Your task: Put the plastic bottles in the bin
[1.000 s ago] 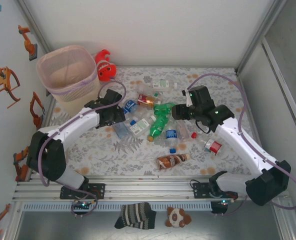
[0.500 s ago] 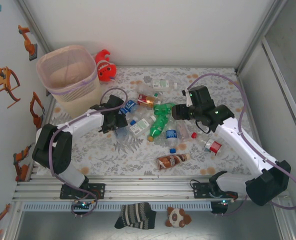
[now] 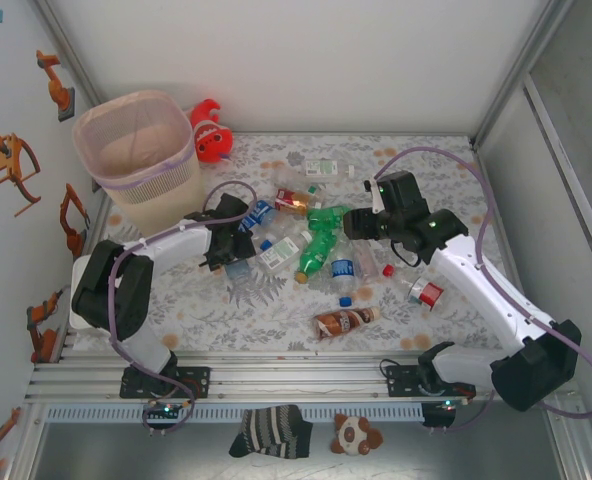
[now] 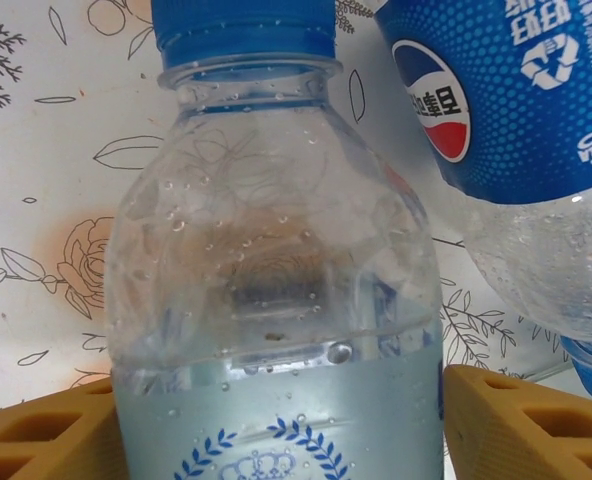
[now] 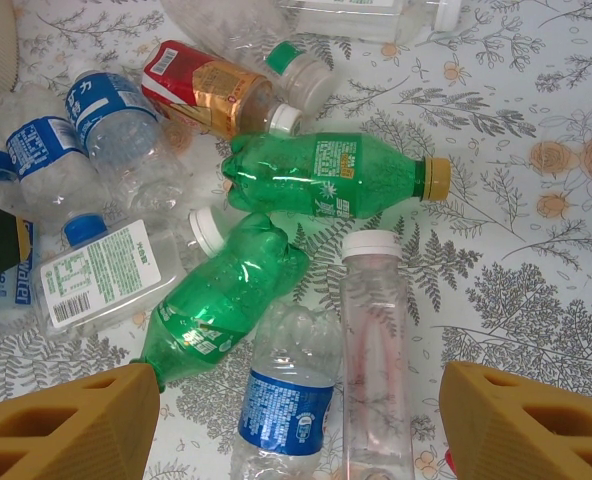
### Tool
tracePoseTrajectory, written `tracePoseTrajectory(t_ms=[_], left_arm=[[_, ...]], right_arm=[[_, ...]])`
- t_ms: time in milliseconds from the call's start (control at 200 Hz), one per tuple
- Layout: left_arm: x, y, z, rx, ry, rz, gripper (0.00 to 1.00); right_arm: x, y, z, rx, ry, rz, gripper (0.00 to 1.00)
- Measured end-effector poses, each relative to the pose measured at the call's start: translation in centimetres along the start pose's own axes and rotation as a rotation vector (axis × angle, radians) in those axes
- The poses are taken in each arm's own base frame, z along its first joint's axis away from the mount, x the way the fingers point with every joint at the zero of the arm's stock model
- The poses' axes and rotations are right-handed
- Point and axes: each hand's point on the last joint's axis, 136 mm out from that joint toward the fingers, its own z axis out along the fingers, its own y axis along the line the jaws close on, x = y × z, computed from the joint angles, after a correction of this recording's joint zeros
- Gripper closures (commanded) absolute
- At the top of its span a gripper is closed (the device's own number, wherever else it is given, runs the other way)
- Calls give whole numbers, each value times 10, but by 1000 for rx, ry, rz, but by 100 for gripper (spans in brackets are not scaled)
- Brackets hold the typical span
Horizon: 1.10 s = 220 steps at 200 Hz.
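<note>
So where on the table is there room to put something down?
Bare cloth lies near the front, left of the brown bottle, and in the far right corner beyond the right arm. The middle is crowded with plastic bottles.

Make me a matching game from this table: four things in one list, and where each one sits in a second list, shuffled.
Things:
1 bin
2 red plush toy
3 brown bottle
4 blue-capped clear bottle

Places:
A nearest the arm bases
B inside the left end effector
C far left corner
D just right of the bin

Pairs: 1-C, 2-D, 3-A, 4-B
</note>
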Motion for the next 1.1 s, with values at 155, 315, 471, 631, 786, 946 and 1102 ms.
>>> tracePoseTrajectory(t_ms=[155,315,471,631,786,946,1102], left_arm=[[0,0,1,0,1,-1,34],[0,0,1,0,1,-1,36],[0,1,0,-3,0,0,37],[-1,2,-10,4,-10,4,39],[-9,-2,-34,31,-50,13,40],[-28,-14,-75,101,-140,23,41],[-45,-25,-112,173,-220,36,43]], right_arm=[[1,0,3,-1,9,1,27],[3,0,6,1,18,3,27],[2,0,6,1,19,3,27],[3,0,7,2,22,3,27],[3,0,7,2,22,3,27],[3,0,8,0,26,3,27],[4,1,9,-6,31,4,27]])
